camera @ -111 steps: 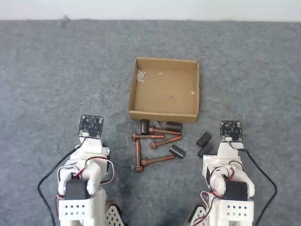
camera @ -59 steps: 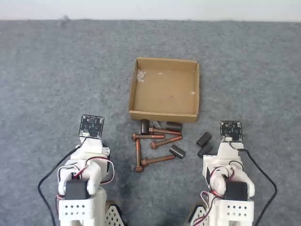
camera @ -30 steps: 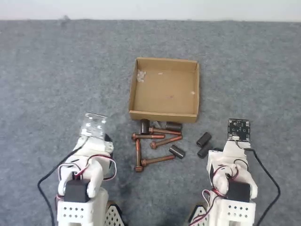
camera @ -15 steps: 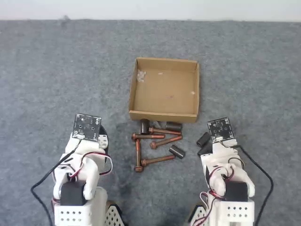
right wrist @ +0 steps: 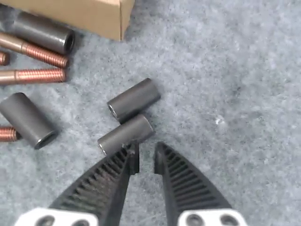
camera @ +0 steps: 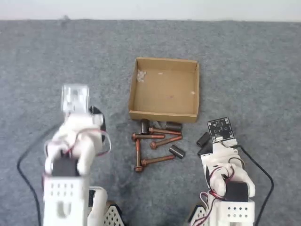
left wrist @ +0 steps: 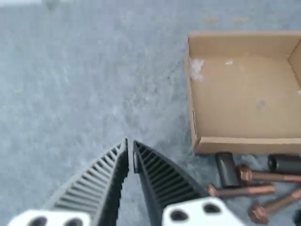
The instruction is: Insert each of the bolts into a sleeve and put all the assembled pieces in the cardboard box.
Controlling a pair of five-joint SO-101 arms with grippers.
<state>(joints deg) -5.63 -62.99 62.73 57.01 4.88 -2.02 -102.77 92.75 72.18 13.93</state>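
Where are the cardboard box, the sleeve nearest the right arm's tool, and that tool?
cardboard box (camera: pixel 164 116): high view, on its front wall.
nearest sleeve (right wrist: pixel 126 135): right wrist view, middle of its side.
right tool (right wrist: pixel 146 149): right wrist view, midway between its fingertips.

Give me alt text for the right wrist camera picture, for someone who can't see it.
The right gripper, slightly open, is poised right at the nearer dark sleeve of a side-by-side pair on grey carpet. Beyond lie two more sleeves, copper bolts and a corner of the cardboard box.
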